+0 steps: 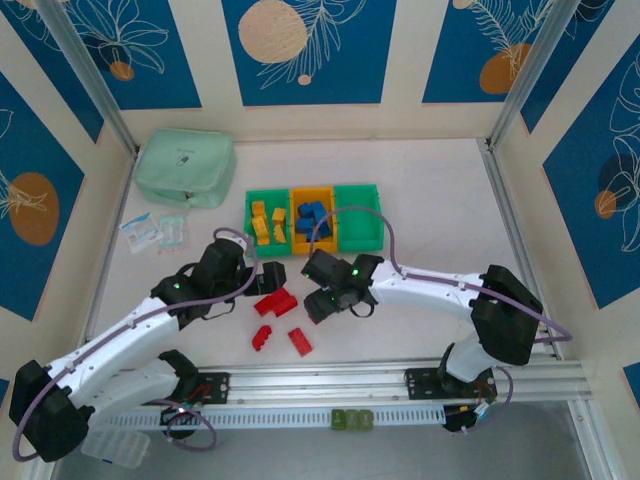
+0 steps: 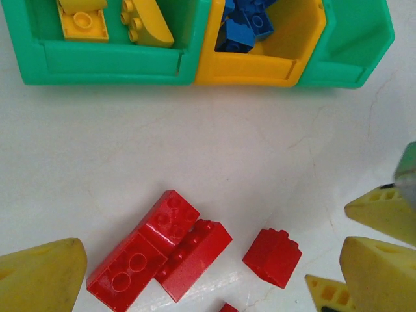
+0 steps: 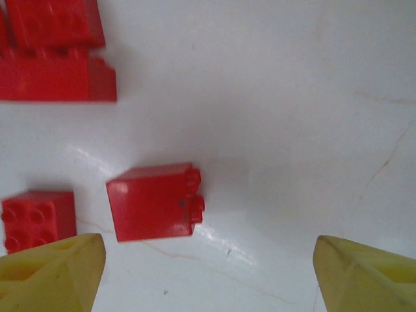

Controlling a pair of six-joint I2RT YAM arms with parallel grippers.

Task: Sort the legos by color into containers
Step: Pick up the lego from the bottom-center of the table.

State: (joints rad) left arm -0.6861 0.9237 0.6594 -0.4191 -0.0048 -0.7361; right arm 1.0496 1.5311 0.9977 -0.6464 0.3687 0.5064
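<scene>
Step in hand, by judgement: pick-up of the red legos [image 1: 275, 303] lying loose on the table [image 1: 430, 200]. Yellow bricks [image 2: 83, 21] already in the left green bin [image 2: 110, 62], blue bricks [image 2: 242, 29] in the orange bin [image 2: 247, 68], right green bin [image 1: 357, 232] empty.

Right gripper [image 3: 208, 250] spread wide, holding nothing, poised over a single red brick [image 3: 155, 201] lying on its side, off-centre toward one finger. Left gripper [image 1: 268, 274] likewise apart and empty, near the red cluster.

Next move, likely: centre over the brick, lower until the fingers flank it, close, carry to the empty green bin. Keep clear of the neighbouring brick [image 3: 38, 220].
</scene>
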